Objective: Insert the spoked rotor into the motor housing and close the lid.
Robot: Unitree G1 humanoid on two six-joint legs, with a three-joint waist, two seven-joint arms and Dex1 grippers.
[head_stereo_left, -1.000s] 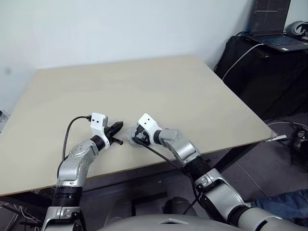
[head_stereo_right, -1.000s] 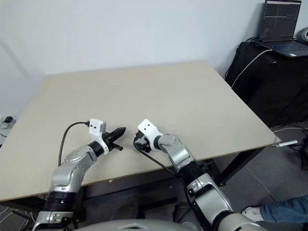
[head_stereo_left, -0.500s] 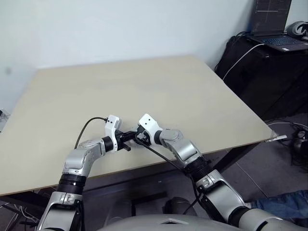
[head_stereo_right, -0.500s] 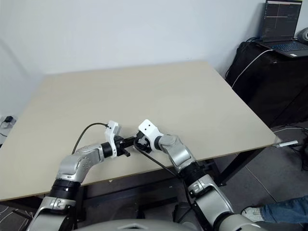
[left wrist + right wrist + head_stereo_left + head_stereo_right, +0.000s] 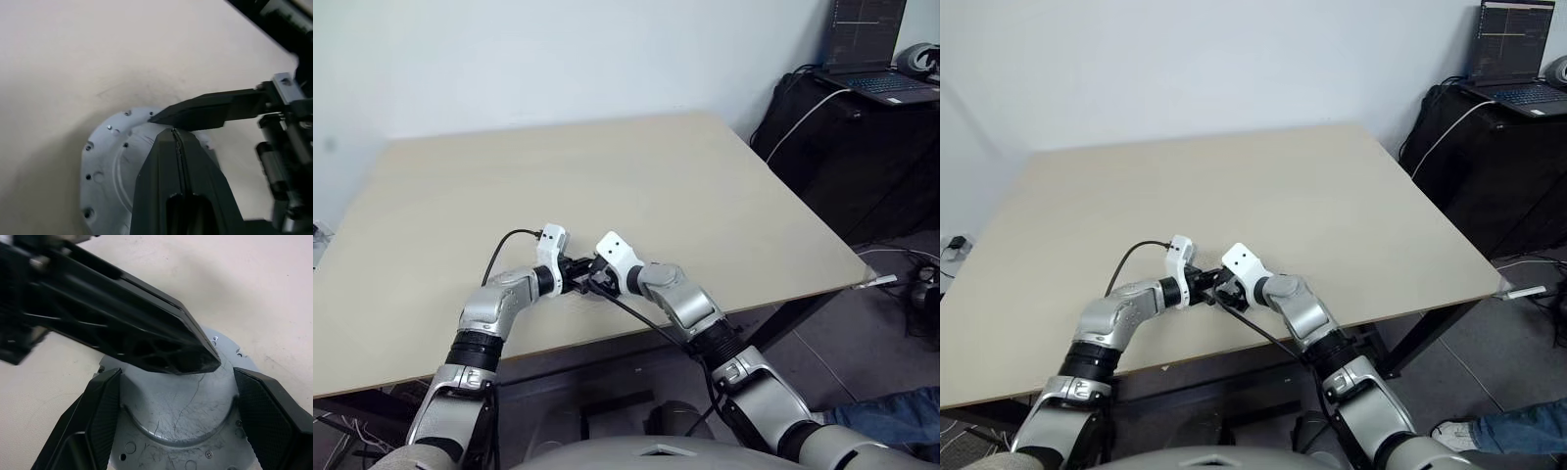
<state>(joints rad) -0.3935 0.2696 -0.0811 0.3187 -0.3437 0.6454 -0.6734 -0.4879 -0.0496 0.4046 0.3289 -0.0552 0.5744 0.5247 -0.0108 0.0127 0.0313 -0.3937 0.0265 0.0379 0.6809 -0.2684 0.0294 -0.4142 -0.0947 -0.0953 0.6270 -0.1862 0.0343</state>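
The left gripper [image 5: 173, 134], its black fingers pressed together and empty, is poising its tips over a scratched, silver-grey round metal plate [image 5: 190, 418] with small rim holes, lying on the beige table [image 5: 607, 176] between the right gripper's [image 5: 178, 396] spread fingers.

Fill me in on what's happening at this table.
Both arms meet over a grey metal disc lying flat near the front edge of the table. The right gripper straddles it with fingers spread wide on either side. The left gripper, shut, pokes its tip onto the disc's top.
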